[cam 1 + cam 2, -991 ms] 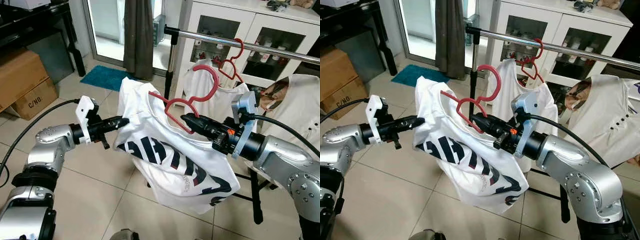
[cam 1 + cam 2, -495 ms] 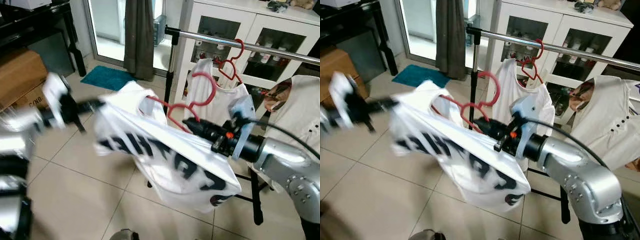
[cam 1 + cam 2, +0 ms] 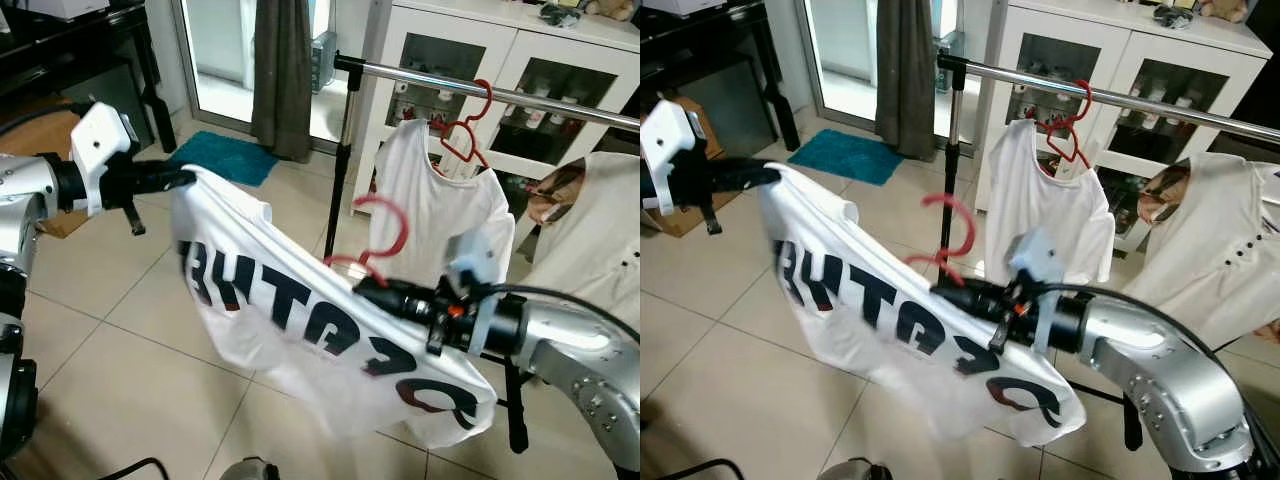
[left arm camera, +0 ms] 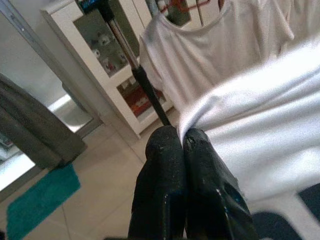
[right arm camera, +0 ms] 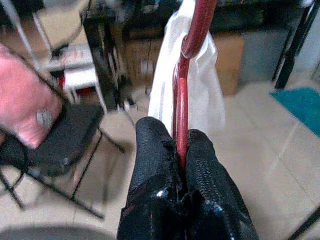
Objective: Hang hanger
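Note:
A red hanger (image 3: 385, 232) sticks up out of a white T-shirt (image 3: 300, 320) with dark lettering. My right gripper (image 3: 362, 285) is shut on the hanger's neck (image 5: 181, 100), low in the middle. My left gripper (image 3: 188, 176) is shut on the shirt's edge (image 4: 220, 130) at upper left, stretching the cloth wide between the two arms. Behind runs a chrome clothes rail (image 3: 480, 90) with its black post (image 3: 338, 180). Another red hanger (image 3: 462, 135) hangs there with a white shirt (image 3: 435, 215).
A white glass-door cabinet (image 3: 500, 70) stands behind the rail. More pale garments (image 3: 595, 230) hang at the right. A teal mat (image 3: 220, 157), a grey curtain (image 3: 280, 70) and a cardboard box (image 3: 685, 210) are at the left. Tiled floor (image 3: 150, 330) lies open in front.
My left gripper has swung up and to the left with the shirt's edge, stretching the shirt out. My right gripper has sunk lower with the hanger.

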Robot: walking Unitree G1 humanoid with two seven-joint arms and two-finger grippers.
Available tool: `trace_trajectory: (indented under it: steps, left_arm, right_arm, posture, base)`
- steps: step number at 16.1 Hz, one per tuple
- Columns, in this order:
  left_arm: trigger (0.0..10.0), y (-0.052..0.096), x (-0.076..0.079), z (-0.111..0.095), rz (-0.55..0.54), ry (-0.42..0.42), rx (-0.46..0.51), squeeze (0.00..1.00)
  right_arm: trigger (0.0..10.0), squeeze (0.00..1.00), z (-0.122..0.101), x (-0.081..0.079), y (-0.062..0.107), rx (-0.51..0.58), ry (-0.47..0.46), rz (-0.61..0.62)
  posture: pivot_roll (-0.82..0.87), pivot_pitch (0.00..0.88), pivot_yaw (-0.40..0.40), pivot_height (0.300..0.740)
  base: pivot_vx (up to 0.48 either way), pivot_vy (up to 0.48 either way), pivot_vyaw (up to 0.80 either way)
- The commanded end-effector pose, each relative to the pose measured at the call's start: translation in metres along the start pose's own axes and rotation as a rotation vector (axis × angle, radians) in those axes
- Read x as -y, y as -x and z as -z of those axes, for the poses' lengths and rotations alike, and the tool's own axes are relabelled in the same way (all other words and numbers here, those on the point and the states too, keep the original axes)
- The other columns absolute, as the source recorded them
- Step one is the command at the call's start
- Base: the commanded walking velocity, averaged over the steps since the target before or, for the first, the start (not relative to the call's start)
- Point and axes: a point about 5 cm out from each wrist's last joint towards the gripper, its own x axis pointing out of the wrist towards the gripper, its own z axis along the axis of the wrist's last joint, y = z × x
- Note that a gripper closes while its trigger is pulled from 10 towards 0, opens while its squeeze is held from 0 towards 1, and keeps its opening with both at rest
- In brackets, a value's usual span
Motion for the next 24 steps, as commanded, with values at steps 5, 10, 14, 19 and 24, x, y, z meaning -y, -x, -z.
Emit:
trace_trajectory:
  steps: [5,10,14,19,24]
  left_arm:
    - [0.0,-0.003,-0.004,-0.001,-0.027,-0.061,-0.041,0.0]
    - [0.0,0.004,-0.025,-0.023,-0.169,-0.089,0.037,0.0]
    - [0.0,-0.011,-0.018,-0.022,-0.087,-0.095,0.023,0.0]
    - [0.0,-0.015,-0.015,-0.014,-0.096,-0.132,-0.033,0.0]
    - [0.0,-0.011,-0.021,-0.018,-0.126,-0.149,-0.024,0.0]
  right_arm:
    - [10.0,0.0,-0.011,0.014,0.007,0.117,-0.055,0.082]
    - [10.0,0.0,0.035,0.024,0.01,-0.358,0.222,0.141]
    - [10.0,0.0,0.011,0.014,0.003,-0.129,0.106,0.073]
    - [10.0,0.0,-0.015,0.004,0.006,0.119,0.019,-0.019]
    - [10.0,0.0,-0.011,0.012,0.003,0.082,0.001,0.041]
  posture:
    - [-0.06,0.0,-0.022,0.71]
    - [-0.06,0.0,-0.025,0.71]
    - [-0.06,0.0,-0.02,0.71]
    - [-0.07,0.0,-0.017,0.71]
    - [-0.06,0.0,-0.015,0.71]
  base:
    - [0.0,0.0,0.0]
    - [0.0,0.0,0.0]
    - [0.0,0.0,0.0]
    - [0.0,0.0,0.0]
    - [0.0,0.0,0.0]
